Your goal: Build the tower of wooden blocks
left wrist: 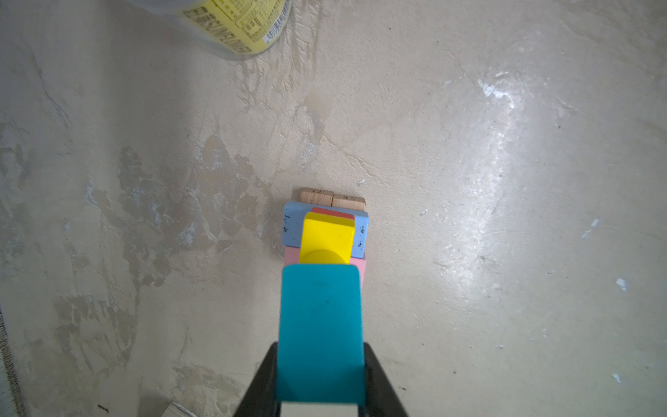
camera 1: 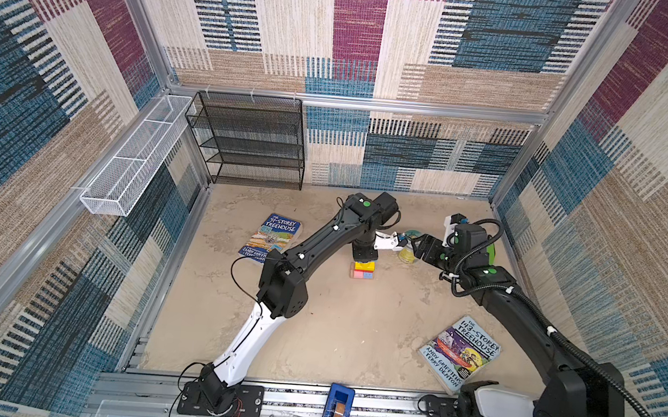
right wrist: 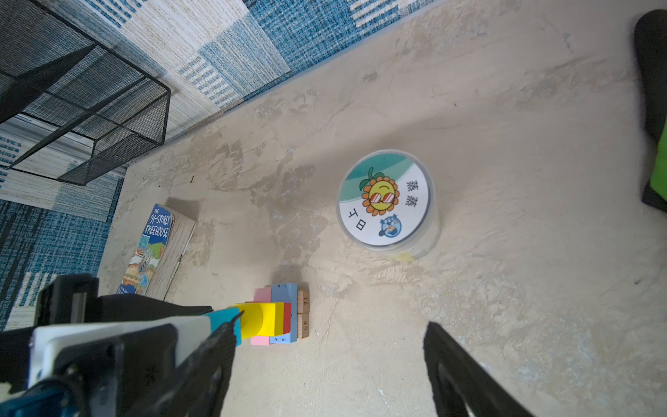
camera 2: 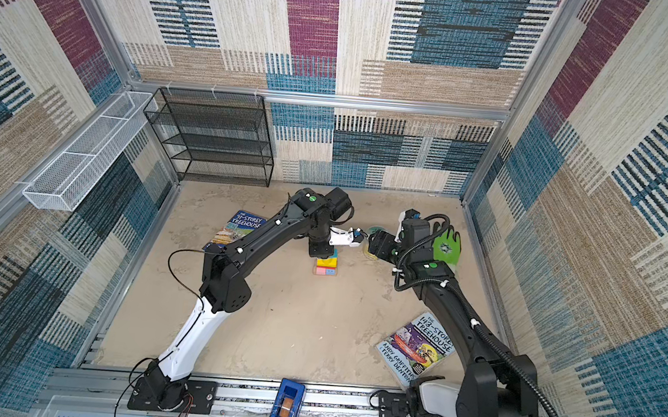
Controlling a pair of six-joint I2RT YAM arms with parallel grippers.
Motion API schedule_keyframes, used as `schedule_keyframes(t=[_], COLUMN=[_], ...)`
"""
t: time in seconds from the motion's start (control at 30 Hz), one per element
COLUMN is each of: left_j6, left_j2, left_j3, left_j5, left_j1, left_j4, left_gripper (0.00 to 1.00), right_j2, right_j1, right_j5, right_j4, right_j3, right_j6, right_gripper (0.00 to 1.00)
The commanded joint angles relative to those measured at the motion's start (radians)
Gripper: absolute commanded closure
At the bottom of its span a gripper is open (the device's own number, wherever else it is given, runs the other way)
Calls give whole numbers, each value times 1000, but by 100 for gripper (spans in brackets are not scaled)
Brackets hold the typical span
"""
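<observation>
The tower [camera 1: 362,270] stands mid-table: plain wood slabs [left wrist: 332,199] at the bottom, then the light blue [left wrist: 291,227] and pink [left wrist: 361,265] blocks, then red [left wrist: 332,212], a yellow block [left wrist: 328,233] and the yellow cylinder [left wrist: 321,256]. My left gripper [left wrist: 320,348] points down over it, shut on the teal house-shaped piece [left wrist: 320,325]. The piece sits right at the cylinder's top; I cannot tell whether they touch. The teal piece [camera 2: 334,254] also shows in a top view. My right gripper [right wrist: 330,364] hangs open and empty to the tower's right, near the jar.
A yellow jar with a printed lid [right wrist: 386,200] stands right of the tower. Paperbacks lie at the left [camera 1: 271,239] and front right [camera 1: 461,352]. A black mesh rack [camera 1: 247,138] and a white wire basket [camera 1: 136,157] line the back left. A green glove [camera 2: 445,245] lies far right.
</observation>
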Motion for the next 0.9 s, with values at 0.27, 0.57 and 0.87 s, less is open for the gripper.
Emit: schedule_keyframes(t=[0.27,0.57,0.87], left_j6=[14,13,13], left_j2=[6,6,5], left_j3=[0,-5,-6], left_j5=[-16,-21,-25], left_j1=[0,0,0], left_j4=[9,17,21], left_gripper=[76,71,67], right_j2=[0,0,-1], right_j1=[0,-1,-2], right_j5=[-15,-19,-20], right_j4=[31,32,33], right_j3=[-2,-5,-8], right_j6=[10,11,13], right_gripper=[17,17,17])
